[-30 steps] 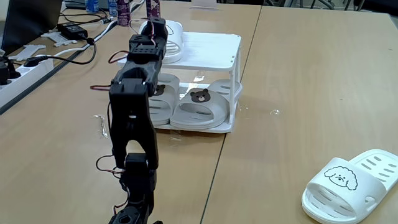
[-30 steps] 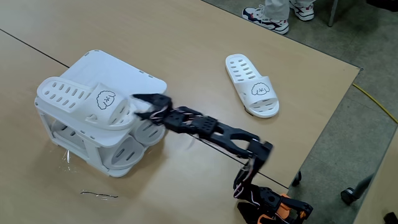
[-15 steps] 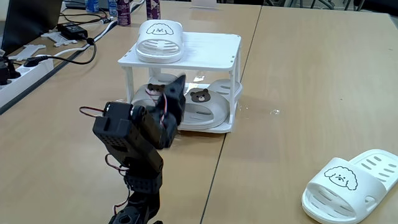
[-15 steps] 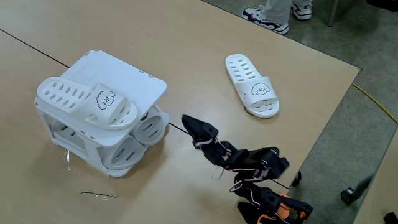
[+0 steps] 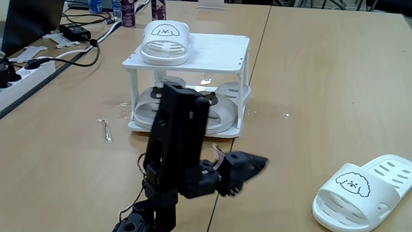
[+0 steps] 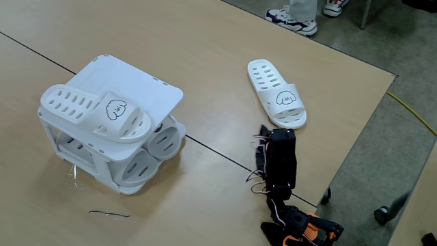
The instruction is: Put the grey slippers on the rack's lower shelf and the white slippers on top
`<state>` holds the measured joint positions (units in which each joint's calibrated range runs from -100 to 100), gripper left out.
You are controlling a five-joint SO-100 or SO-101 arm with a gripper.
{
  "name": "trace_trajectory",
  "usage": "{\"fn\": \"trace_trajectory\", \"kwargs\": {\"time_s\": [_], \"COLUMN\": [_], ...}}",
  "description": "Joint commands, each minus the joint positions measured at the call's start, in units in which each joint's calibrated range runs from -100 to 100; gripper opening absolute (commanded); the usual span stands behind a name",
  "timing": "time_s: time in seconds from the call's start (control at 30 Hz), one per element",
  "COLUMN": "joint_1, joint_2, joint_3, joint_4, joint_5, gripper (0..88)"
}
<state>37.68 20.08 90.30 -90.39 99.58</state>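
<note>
Both fixed views are showing the rack point(image 5: 193, 51) sitting on a light wooden table point(image 5: 309, 77), one of the white slippers point(image 5: 165, 42) lying on its top and the grey slippers point(image 5: 209, 109) resting on the lower shelf point(image 5: 226, 132). Another white slipper point(image 6: 276, 92) is lying apart. The gripper point(image 5: 248, 166) is hanging low (grip state unclear), holding nothing. Cables point(image 5: 77, 38) are trailing nearby; no writing is readable.

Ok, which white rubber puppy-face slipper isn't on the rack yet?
The white puppy-face slipper lying on the bare table beside the gripper; the other white slipper already sits on the white plastic rack's top.
</note>
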Motion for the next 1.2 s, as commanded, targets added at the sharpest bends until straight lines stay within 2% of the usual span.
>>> {"fn": "trace_trajectory", "kwargs": {"time_s": [0.0, 0.2, 0.4, 0.53, 0.7, 0.93, 1.17], "joint_1": [8.9, 14.4, 14.1, 14.0, 14.0, 12.0, 10.2], "joint_2": [3.9, 10.5, 16.4, 18.2, 18.6, 19.5, 28.9], "joint_3": [-9.5, -23.3, -35.9, -42.3, -48.2, -59.4, -72.8], "joint_4": [-1.3, -1.0, 0.0, 7.0, 11.9, 21.2, 21.8], "joint_5": [0.4, 0.4, 0.4, 0.4, 0.4, 0.4, 0.4], "gripper": [1.6, 16.4, 16.9, 17.1, 29.5, 30.1, 29.5]}}
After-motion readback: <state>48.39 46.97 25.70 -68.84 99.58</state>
